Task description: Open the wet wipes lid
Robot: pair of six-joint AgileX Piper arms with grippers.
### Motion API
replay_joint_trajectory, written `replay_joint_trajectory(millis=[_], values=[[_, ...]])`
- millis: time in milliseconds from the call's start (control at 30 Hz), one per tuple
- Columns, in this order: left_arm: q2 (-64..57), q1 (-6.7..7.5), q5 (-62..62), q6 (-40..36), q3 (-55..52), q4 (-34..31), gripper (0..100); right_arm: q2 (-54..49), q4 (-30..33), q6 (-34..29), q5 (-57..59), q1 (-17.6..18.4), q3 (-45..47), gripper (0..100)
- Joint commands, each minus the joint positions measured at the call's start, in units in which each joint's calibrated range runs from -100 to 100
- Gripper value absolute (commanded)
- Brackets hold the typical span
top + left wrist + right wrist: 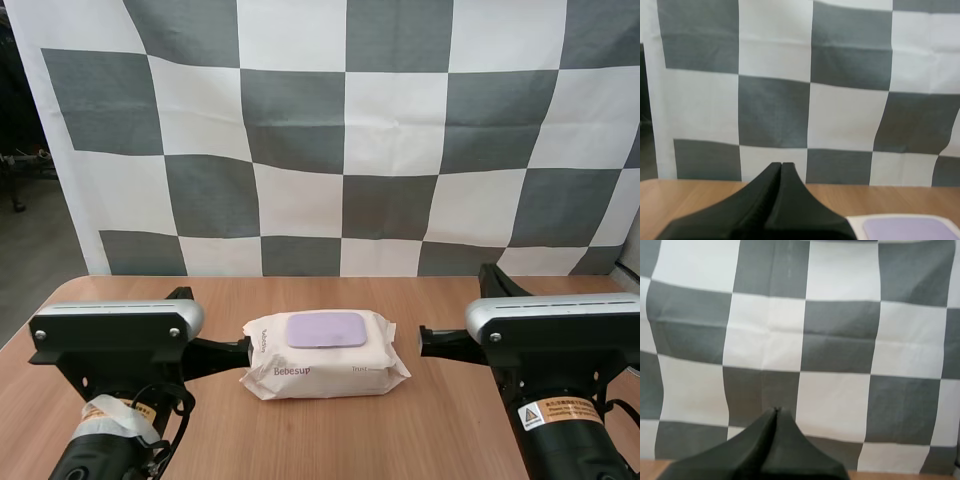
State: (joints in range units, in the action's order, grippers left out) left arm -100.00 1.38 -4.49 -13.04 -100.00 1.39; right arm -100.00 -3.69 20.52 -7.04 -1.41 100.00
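A cream pack of wet wipes (323, 354) lies flat in the middle of the wooden table (440, 420), its lilac lid (326, 329) down and shut on top. My left gripper (243, 349) sits just left of the pack, its tip pointing forward, high above the table. In the left wrist view its fingers (780, 166) lie together as one dark wedge, with the lilac lid (910, 229) beside them. My right gripper (424, 339) hovers a short way right of the pack, apart from it. Its fingers (776, 411) are pressed together too.
Both arm bases stand at the near edge of the table, left (115, 345) and right (555, 335). Bare tabletop lies in front of the pack and behind it.
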Motion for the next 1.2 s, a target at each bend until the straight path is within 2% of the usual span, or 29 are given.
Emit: replay_joint_trajectory(millis=[0,100,167,233,300,433,533,567,667,733,833,900,967,1067,1167], values=[[0.0,0.02,62.0,0.0,0.0,0.1,0,0.0,0.8,0.9,-58.2,0.0,0.0,0],[0.0,0.02,82.0,0.0,0.0,-0.9,0,0.0,1.1,4.7,-61.8,0.0,0.0,0],[0.0,0.02,81.0,2.9,1.8,-4.1,0,0.0,3.3,5.5,-49.9,0.0,-1.3,0],[0.0,0.02,67.9,6.2,6.6,-7.8,0,0.1,8.9,5.2,-24.4,0.0,-8.7,0],[1.8,0.02,47.7,7.5,13.4,-11.1,0,3.3,15.6,2.9,-5.4,0.2,-17.2,0],[11.1,0.02,16.6,11.4,27.4,-17.0,0,16.0,23.6,2.2,14.3,0.3,-34.1,0],[19.0,-0.25,0.0,17.1,36.0,-17.1,0,25.2,24.6,3.3,35.3,0.3,-44.1,0],[21.2,-0.56,-5.3,21.8,38.5,-17.1,0,28.8,24.5,4.8,41.9,0.3,-47.4,0],[27.1,-1.89,-13.8,31.9,40.4,-17.1,0,35.7,24.3,5.8,52.9,0.3,-51.2,0],[31.5,-3.02,-20.2,33.2,40.2,-16.9,0,39.3,24.2,6.0,54.1,0.3,-51.2,0],[37.6,-4.67,-31.1,26.4,40.2,-14.6,0,44.1,23.9,6.5,54.1,0.3,-50.9,0],[41.0,-5.44,-38.8,24.8,40.2,-11.5,0,45.8,23.6,7.2,53.9,0.3,-50.9,0],[43.5,-5.55,-41.9,27.0,40.0,-7.5,0,47.9,22.4,9.1,53.9,0.3,-50.8,0],[45.3,-5.55,-43.6,33.1,38.6,5.1,0,51.2,17.6,17.7,54.9,0.3,-50.3,0],[46.1,-5.55,-44.1,43.7,35.7,17.9,0,52.9,12.2,25.3,51.2,0.3,-46.6,0]])
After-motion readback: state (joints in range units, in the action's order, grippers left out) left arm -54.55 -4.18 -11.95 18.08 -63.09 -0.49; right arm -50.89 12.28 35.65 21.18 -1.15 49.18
